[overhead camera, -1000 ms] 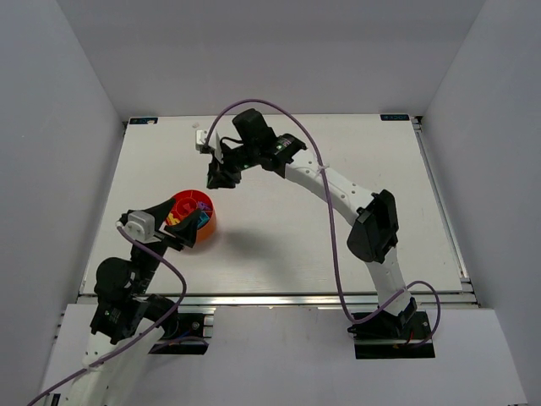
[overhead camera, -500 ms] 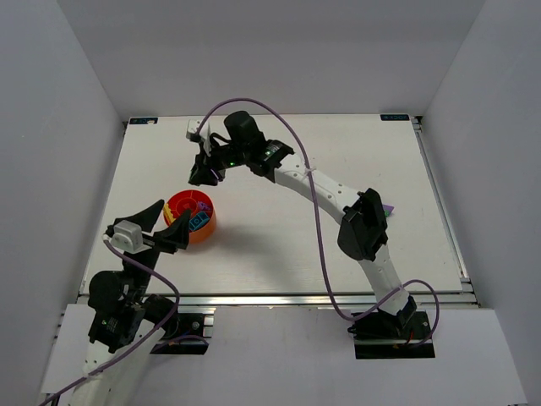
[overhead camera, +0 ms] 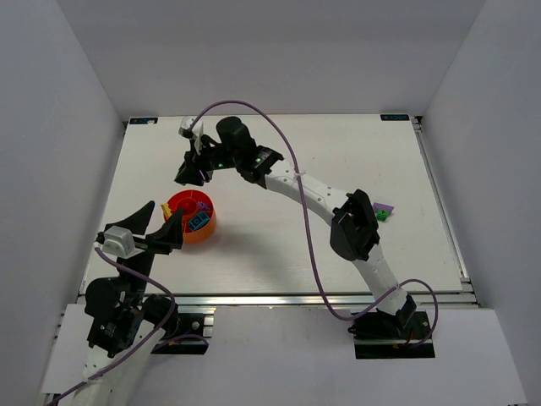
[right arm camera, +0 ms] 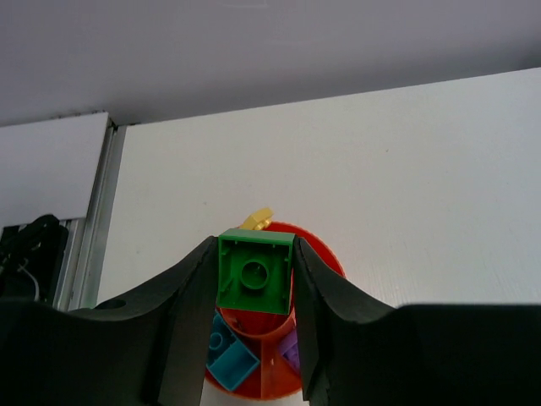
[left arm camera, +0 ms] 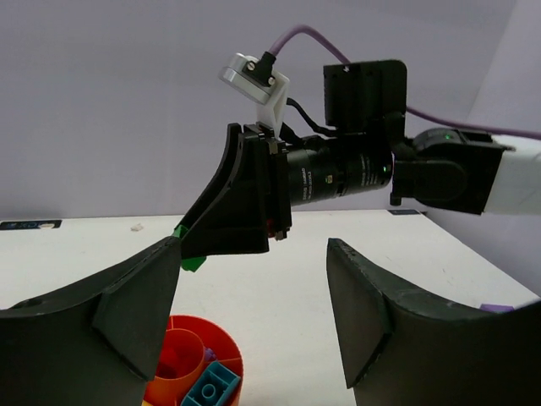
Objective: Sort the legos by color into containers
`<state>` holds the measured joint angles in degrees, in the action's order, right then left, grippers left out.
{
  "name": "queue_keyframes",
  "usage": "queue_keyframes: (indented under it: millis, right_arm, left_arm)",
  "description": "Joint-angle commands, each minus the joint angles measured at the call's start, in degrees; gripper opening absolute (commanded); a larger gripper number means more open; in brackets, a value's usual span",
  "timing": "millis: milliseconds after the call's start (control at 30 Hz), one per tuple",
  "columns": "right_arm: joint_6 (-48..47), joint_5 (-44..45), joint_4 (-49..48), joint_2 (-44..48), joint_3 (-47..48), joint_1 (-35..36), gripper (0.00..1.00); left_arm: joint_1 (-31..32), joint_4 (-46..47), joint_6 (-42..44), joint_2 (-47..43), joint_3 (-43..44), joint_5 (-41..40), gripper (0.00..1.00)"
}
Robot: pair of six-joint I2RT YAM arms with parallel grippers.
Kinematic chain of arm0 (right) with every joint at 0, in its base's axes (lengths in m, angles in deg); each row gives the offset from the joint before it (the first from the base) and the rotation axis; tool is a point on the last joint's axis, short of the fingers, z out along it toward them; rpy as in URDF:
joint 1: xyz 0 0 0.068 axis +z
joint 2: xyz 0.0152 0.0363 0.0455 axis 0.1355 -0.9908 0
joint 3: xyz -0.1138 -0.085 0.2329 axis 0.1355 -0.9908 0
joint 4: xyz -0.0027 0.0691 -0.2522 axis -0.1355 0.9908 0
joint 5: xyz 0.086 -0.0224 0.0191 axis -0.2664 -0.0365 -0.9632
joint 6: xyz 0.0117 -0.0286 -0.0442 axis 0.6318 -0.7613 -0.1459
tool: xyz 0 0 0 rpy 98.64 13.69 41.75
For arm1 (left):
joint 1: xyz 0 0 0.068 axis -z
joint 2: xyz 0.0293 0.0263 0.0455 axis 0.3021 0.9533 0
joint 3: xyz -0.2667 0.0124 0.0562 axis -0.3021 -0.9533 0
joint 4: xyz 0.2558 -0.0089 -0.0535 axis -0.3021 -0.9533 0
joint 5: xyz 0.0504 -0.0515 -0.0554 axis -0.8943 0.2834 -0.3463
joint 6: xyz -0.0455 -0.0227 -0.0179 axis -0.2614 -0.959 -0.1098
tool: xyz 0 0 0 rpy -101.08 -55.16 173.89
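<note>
Two pincers attend one bowl. The left pincer (overhead camera: pixel 166 216) stands with its jaws spread wide and nothing between them. The bowl (overhead camera: pixel 203 233), orange outside and red within, sits on the counter (overhead camera: pixel 279 245) just ahead of its fingertips, low and toward its left finger. Whether that is one bowl or two nested I cannot tell. Ridges inside seem to split it into sections.

Inside lie a teal brick (right arm camera: pixel 230 357) and a purple brick (right arm camera: pixel 289 347), and a yellow brick (right arm camera: pixel 258 220) pokes over the left rim.

Next comes the right pincer (overhead camera: pixel 190 172), clamped on a green brick (right arm camera: pixel 255 275). The fingers press two opposite side walls, with the hollow underside and its central tube facing the wrist camera. The bowl lies below and just ahead of its fingertips, clearly apart from the brick, so the step in hand looks like a drop into the bowl.

I judge the brick to be very light, stiff and smooth-sided. It should not deform, but it could pivot or squirt out if pinched off-centre. The flat side walls are the right place to hold it, squarely and near the middle. Being so light, it may bounce off a ridge or rim if let go from high up.

Far behind the right pincer, beside its own forearm, a loose purple brick (overhead camera: pixel 383 206) and a loose green brick (overhead camera: pixel 384 216) lie touching on the counter, unsorted.
</note>
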<state>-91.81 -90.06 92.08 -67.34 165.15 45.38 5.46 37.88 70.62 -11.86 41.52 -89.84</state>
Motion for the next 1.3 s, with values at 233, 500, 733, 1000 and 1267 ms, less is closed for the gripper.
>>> queue_keyframes:
  millis: [233,500,733,1000,1267]
  right_arm:
    - [8.61,10.16,-10.09,-6.89,3.77,1.76,0.0]
    - [10.1,13.94,-13.07,-10.75,5.53,2.38,0.0]
    - [10.63,13.59,-13.34,-12.78,5.53,3.08,0.0]
    - [10.63,13.33,-13.34,-13.75,5.18,3.52,0.0]
    - [10.72,12.45,-12.64,-13.75,3.51,3.61,0.03]
  left_arm:
    - [-0.2,0.31,-0.46,-2.98,-0.81,-5.91,0.8]
    - [-0.2,0.13,-0.46,-3.15,-0.72,-6.88,0.8]
    - [-0.2,0.13,-0.46,-3.06,-0.72,-7.05,0.8]
    - [-0.2,-0.04,-0.55,-3.15,-0.55,-7.49,0.81]
    - [-0.2,-0.04,-0.46,-3.24,-0.63,-7.58,0.81]
